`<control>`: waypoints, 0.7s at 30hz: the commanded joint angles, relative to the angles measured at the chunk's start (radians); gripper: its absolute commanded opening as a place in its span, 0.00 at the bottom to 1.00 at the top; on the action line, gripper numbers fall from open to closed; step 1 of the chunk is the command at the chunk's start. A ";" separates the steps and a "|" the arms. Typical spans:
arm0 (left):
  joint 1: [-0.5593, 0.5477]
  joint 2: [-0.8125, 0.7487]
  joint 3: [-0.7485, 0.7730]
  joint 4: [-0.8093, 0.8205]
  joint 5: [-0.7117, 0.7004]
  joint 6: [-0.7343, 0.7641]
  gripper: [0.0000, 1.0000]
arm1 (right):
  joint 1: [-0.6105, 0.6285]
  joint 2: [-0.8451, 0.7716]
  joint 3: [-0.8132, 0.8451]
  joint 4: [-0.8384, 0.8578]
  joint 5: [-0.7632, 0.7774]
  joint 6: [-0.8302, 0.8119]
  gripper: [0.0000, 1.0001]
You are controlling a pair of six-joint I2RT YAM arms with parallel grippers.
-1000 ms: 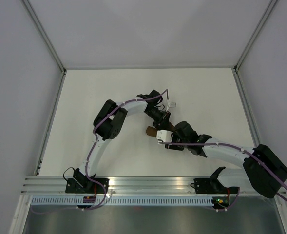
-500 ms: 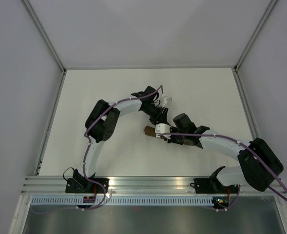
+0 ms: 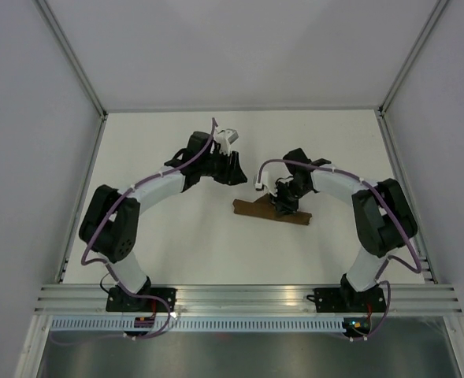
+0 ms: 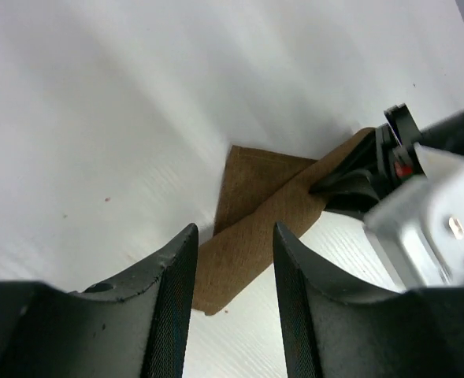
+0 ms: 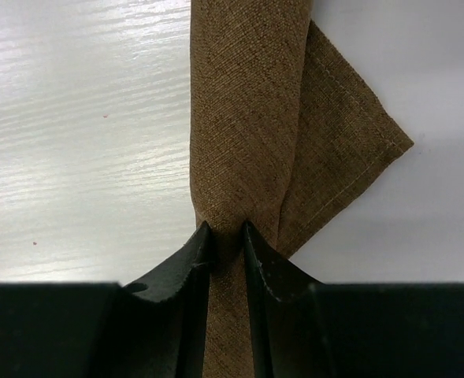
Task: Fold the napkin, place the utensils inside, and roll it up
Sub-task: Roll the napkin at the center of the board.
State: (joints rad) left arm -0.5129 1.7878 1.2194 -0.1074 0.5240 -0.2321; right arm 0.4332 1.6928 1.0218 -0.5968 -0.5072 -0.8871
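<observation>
The napkin (image 3: 257, 208) lies on the white table as a narrow dark brown roll, with one triangular corner flap (image 5: 350, 134) sticking out from under it. My right gripper (image 3: 283, 201) comes down on the roll near its middle, and in the right wrist view (image 5: 226, 236) the jaws pinch the napkin (image 5: 247, 118) tight. My left gripper (image 3: 237, 168) hangs open near the left end of the roll, apart from it. In the left wrist view (image 4: 233, 268) nothing sits between the fingers, and the napkin (image 4: 255, 213) lies beyond them. The utensils are out of view.
Grey walls enclose the white table (image 3: 161, 236) at the left, right and back. An aluminium rail (image 3: 239, 295) with both arm bases runs along the near edge. My right arm's elbow (image 3: 381, 213) stands to the right of the napkin.
My left gripper has let go of the roll, opened and moved up and a little to the left. My right gripper has shut on the napkin, and its arm has swung round behind it.
</observation>
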 commanded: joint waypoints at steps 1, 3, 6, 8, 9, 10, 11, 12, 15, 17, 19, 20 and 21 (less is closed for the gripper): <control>-0.009 -0.155 -0.151 0.277 -0.158 -0.015 0.49 | -0.053 0.147 0.148 -0.214 -0.132 -0.105 0.28; -0.010 -0.229 -0.246 0.379 -0.182 0.023 0.50 | -0.082 0.203 0.205 -0.294 -0.154 -0.125 0.28; -0.032 -0.281 -0.351 0.472 -0.235 0.080 0.53 | -0.109 0.303 0.311 -0.359 -0.185 -0.157 0.28; -0.088 -0.317 -0.391 0.509 -0.300 0.170 0.53 | -0.119 0.364 0.379 -0.411 -0.203 -0.168 0.27; -0.116 -0.321 -0.414 0.523 -0.343 0.209 0.55 | -0.131 0.384 0.402 -0.440 -0.208 -0.170 0.27; -0.142 -0.323 -0.423 0.535 -0.384 0.288 0.55 | -0.136 0.425 0.446 -0.457 -0.215 -0.173 0.28; -0.191 -0.318 -0.429 0.540 -0.407 0.321 0.55 | -0.140 0.444 0.469 -0.474 -0.221 -0.173 0.28; -0.219 -0.309 -0.428 0.541 -0.438 0.355 0.55 | -0.151 0.464 0.492 -0.489 -0.228 -0.176 0.28; -0.306 -0.240 -0.381 0.503 -0.499 0.477 0.56 | -0.162 0.525 0.560 -0.532 -0.225 -0.171 0.28; -0.357 -0.178 -0.345 0.469 -0.545 0.551 0.56 | -0.165 0.550 0.581 -0.534 -0.221 -0.165 0.28; -0.395 -0.140 -0.324 0.439 -0.565 0.611 0.56 | -0.166 0.562 0.587 -0.529 -0.211 -0.159 0.28; -0.406 -0.110 -0.313 0.433 -0.567 0.626 0.56 | -0.166 0.564 0.587 -0.525 -0.208 -0.154 0.28; -0.414 -0.093 -0.301 0.428 -0.559 0.651 0.56 | -0.166 0.570 0.587 -0.515 -0.197 -0.142 0.29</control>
State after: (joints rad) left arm -0.9031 1.6463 0.8680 0.3309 0.0265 0.2512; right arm 0.2710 2.2082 1.5963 -1.1946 -0.7879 -0.9897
